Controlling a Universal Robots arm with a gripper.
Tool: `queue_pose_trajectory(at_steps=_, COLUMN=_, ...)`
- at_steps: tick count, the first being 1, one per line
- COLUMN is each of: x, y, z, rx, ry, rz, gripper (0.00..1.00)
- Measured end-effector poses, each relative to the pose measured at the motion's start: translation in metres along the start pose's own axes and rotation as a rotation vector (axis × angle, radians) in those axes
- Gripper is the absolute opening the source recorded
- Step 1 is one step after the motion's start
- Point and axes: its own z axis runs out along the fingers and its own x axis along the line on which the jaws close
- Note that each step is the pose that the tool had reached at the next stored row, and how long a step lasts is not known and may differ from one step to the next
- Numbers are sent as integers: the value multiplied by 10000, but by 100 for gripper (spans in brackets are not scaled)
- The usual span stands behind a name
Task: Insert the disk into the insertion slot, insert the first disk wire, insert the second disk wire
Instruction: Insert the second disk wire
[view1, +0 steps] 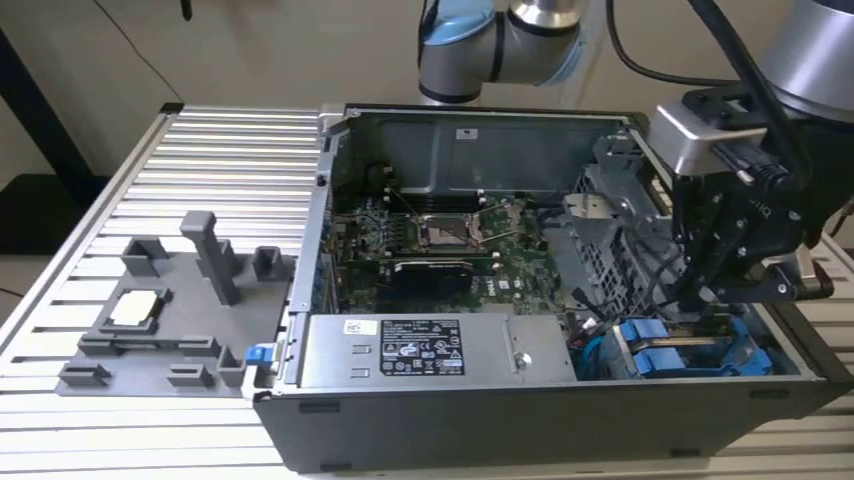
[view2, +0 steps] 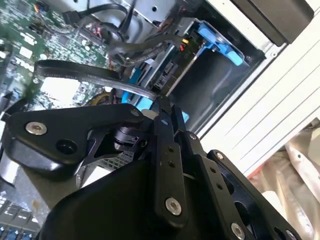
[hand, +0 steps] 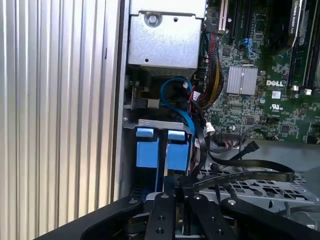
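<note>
The computer case (view1: 334, 300) lies open on the slatted table. Two bright blue carriers (view1: 681, 355) stand side by side in the bay at its front corner, on the exterior view's right, and the disk (view2: 167, 70) sits in one of them with its connector end showing. My black gripper (view1: 694, 295) reaches down into the case just behind the carriers (hand: 157, 147). Its fingers (view2: 165, 117) are pressed together on the end of a flat black disk wire (hand: 240, 176), which runs off over the metal cage. In the second wrist view the wire (view2: 80, 72) ends close to the disk's connectors.
A grey labelled power-supply box (view1: 400, 350) fills the case's front. The green motherboard (view1: 441, 235) lies behind it, a perforated drive cage (view1: 607, 240) beside my gripper. Loose blue and black cables (hand: 172, 87) crowd the bay. A grey fixture (view1: 174, 320) stands on the table (view1: 214, 150).
</note>
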Motion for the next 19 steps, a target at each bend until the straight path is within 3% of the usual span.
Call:
queue_pose_trajectory(at_steps=2, x=7, y=0, z=1, rx=26, ry=-349, rz=18, gripper=16)
queue_pose_trajectory(at_steps=3, x=18, y=1, z=1, rx=36, ry=-487, rz=26, gripper=16)
queue_pose_trajectory(at_steps=4, x=101, y=7, z=3, rx=20, ry=-526, rz=28, gripper=16)
queue_pose_trajectory(at_steps=8, x=210, y=15, z=7, rx=-49, ry=-547, rz=36, gripper=16)
queue_pose_trajectory(at_steps=9, x=212, y=15, z=8, rx=-44, ry=-610, rz=72, gripper=16)
queue_pose_trajectory(at_steps=12, x=212, y=15, z=11, rx=-21, ry=-933, rz=249, gripper=16)
queue_pose_trajectory(at_steps=14, x=214, y=15, z=15, rx=-14, ry=-1009, rz=348, gripper=16)
queue_pose_trajectory(at_steps=16, x=217, y=10, z=20, rx=-32, ry=-1031, rz=392, gripper=16)
queue_pose_trajectory(at_steps=17, x=222, y=-3, z=20, rx=-99, ry=-1035, rz=395, gripper=16)
queue_pose_trajectory(at_steps=19, x=229, y=-46, z=24, rx=-342, ry=-1050, rz=403, gripper=16)
